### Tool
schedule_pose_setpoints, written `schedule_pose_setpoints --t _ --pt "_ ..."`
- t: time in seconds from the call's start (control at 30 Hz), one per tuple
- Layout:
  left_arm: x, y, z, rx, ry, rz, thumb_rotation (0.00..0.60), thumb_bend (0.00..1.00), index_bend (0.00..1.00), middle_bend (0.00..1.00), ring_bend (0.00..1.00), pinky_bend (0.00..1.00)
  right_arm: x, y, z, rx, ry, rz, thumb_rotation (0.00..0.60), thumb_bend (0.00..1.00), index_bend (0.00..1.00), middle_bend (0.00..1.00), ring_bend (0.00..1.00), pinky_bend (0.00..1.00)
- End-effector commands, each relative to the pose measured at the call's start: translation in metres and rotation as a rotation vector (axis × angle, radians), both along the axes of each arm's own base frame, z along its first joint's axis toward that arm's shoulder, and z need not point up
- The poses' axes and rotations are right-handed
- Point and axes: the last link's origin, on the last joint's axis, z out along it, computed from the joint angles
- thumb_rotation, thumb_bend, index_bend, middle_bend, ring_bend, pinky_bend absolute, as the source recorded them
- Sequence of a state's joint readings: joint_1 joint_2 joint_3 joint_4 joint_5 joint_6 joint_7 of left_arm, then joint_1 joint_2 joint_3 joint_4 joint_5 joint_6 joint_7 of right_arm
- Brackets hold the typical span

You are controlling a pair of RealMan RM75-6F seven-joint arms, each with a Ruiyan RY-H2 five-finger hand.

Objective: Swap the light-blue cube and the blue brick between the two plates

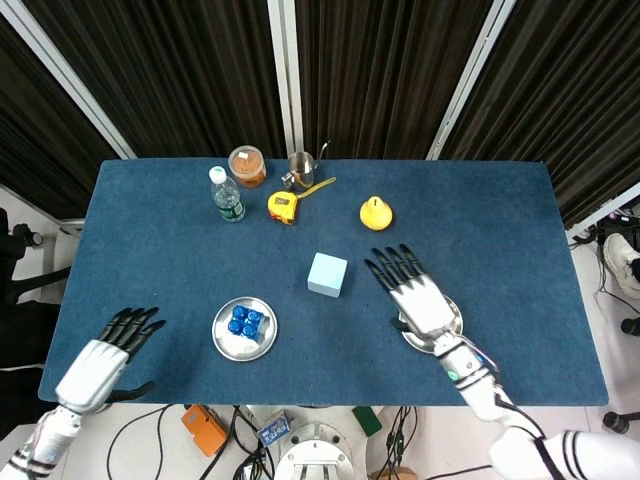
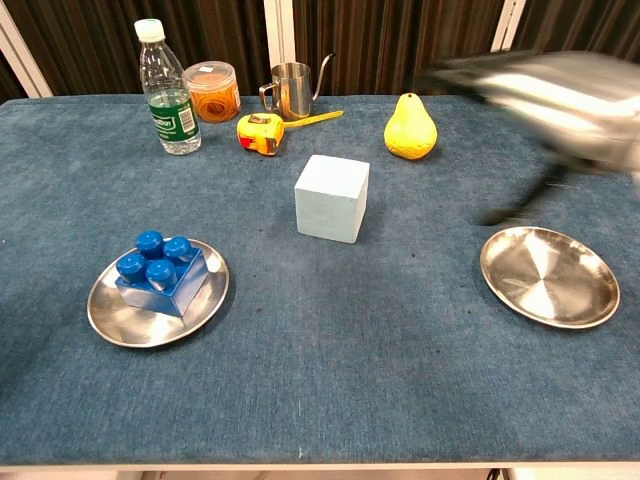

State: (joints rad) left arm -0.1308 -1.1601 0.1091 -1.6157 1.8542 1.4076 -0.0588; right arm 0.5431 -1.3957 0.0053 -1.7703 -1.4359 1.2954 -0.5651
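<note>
The light-blue cube (image 1: 328,274) (image 2: 332,197) sits on the blue tablecloth between the two plates. The blue brick (image 1: 245,321) (image 2: 160,272) lies in the left metal plate (image 1: 225,341) (image 2: 110,318). The right metal plate (image 1: 452,314) (image 2: 550,276) holds nothing. My right hand (image 1: 412,288) hovers over that plate with fingers spread and nothing in it; in the chest view the right hand (image 2: 545,85) is a blurred streak above the plate. My left hand (image 1: 108,355) hovers open near the table's front-left corner, away from the plate.
Along the back stand a water bottle (image 2: 168,90), an orange-lidded jar (image 2: 212,90), a steel pitcher (image 2: 290,90), a yellow tape measure (image 2: 262,133) and a yellow pear (image 2: 410,128). The table's front edge (image 2: 320,462) lies close below the plates.
</note>
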Motion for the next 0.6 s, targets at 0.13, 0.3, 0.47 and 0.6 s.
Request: schedule_pose_setpoints --t 0.13,0.3,0.47,0.6 --pt "0.047 0.034 -0.061 -0.097 -0.063 -0.109 0.600 0.20 0.10 0.01 0.00 0.04 -0.110 0.106 0.077 -0.109 0.026 -0.152 0.600 0.20 0.00 0.00 0.00 0.00" --pt "0.065 0.049 -0.098 -0.125 -0.066 -0.100 0.600 0.22 0.10 0.01 0.00 0.04 -0.139 0.124 0.087 -0.136 -0.015 -0.213 0.600 0.20 0.00 0.00 0.00 0.00" --pt "0.070 0.067 -0.123 -0.141 -0.001 -0.059 0.600 0.20 0.10 0.01 0.00 0.04 -0.145 0.126 0.087 -0.110 -0.013 -0.218 0.600 0.20 0.00 0.00 0.00 0.00" --pt "0.069 0.076 -0.128 -0.147 0.036 -0.024 0.600 0.21 0.10 0.01 0.00 0.04 -0.145 0.127 0.092 -0.116 -0.023 -0.211 0.600 0.20 0.00 0.00 0.00 0.00"
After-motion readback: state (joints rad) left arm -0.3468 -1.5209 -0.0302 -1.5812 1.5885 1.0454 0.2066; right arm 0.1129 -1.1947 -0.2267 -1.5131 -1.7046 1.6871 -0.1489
